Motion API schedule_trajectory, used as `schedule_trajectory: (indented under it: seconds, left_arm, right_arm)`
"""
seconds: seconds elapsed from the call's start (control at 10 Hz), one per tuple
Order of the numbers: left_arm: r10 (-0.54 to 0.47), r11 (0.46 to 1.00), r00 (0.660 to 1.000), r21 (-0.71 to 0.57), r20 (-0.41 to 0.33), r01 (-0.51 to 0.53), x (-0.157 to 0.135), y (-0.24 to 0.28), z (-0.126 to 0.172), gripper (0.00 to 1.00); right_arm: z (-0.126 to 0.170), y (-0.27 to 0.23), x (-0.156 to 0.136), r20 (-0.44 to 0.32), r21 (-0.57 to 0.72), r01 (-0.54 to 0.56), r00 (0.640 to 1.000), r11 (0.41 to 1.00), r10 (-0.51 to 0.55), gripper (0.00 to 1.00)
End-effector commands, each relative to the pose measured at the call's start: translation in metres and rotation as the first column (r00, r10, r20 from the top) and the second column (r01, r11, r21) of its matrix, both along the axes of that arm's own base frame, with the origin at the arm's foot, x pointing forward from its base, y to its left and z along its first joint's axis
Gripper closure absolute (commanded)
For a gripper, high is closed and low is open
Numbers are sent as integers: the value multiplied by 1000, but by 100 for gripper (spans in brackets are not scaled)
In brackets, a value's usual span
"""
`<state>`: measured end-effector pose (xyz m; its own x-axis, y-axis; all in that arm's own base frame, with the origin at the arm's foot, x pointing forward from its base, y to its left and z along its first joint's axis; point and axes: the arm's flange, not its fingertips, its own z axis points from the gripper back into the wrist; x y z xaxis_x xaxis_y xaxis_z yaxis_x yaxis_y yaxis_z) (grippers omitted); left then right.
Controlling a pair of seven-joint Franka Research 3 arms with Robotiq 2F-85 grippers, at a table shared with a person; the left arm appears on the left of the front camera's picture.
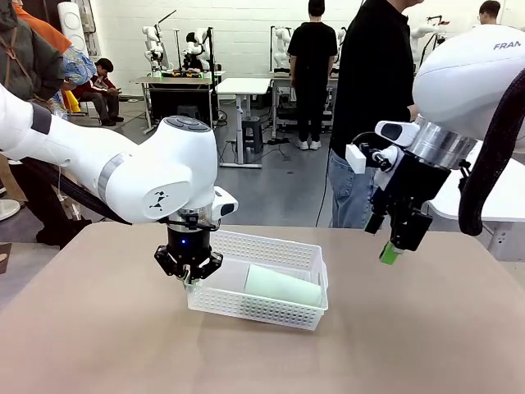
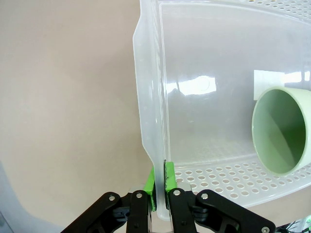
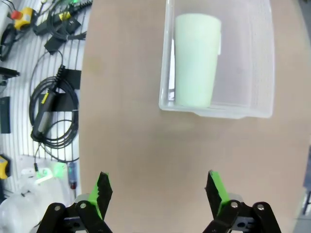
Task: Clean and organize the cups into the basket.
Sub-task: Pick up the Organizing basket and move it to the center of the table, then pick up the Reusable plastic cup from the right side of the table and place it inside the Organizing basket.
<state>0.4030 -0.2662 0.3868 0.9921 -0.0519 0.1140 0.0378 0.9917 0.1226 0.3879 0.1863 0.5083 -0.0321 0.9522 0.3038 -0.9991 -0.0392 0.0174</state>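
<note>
A pale mint green cup (image 1: 283, 286) lies on its side in the white perforated basket (image 1: 254, 309) at the table's middle. My left gripper (image 1: 189, 277) is shut on the basket's left rim. In the left wrist view the left gripper (image 2: 160, 177) pinches the thin basket wall (image 2: 149, 97) between its green pads, and the cup's open mouth (image 2: 282, 132) faces the camera from the right. My right gripper (image 1: 393, 249) hangs open above the table to the right of the basket. Seen from its own wrist, the right gripper (image 3: 159, 188) holds nothing, with the basket (image 3: 218, 112) and cup (image 3: 194, 58) farther ahead.
A person in a black top and jeans (image 1: 373, 90) stands at the table's far edge. The tan tabletop (image 1: 98, 328) spreads bare around the basket. Coiled cables and tools (image 3: 48, 107) lie beyond the table's edge in the right wrist view.
</note>
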Motion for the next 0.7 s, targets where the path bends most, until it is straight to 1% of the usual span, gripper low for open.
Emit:
schedule_trajectory:
  seconds: [0.0, 0.4, 0.5, 0.6]
  left_arm:
    - [-6, 1000, 1000, 7, 9, 6, -2, 3, 0, 100]
    - [-6, 1000, 1000, 7, 9, 6, -2, 3, 0, 100]
    - [-6, 1000, 1000, 7, 9, 6, -2, 3, 0, 100]
    - [-6, 1000, 1000, 7, 9, 6, -2, 3, 0, 100]
  right_arm:
    - [-1, 16, 3, 23, -3, -14, 1000, 1000, 14, 0]
    - [-1, 16, 3, 23, -3, -14, 1000, 1000, 14, 0]
    - [-1, 14, -2, 15, 3, -27, 1000, 1000, 27, 0]
    - [6, -15, 1, -56, 184, -89, 993, 979, 100, 0]
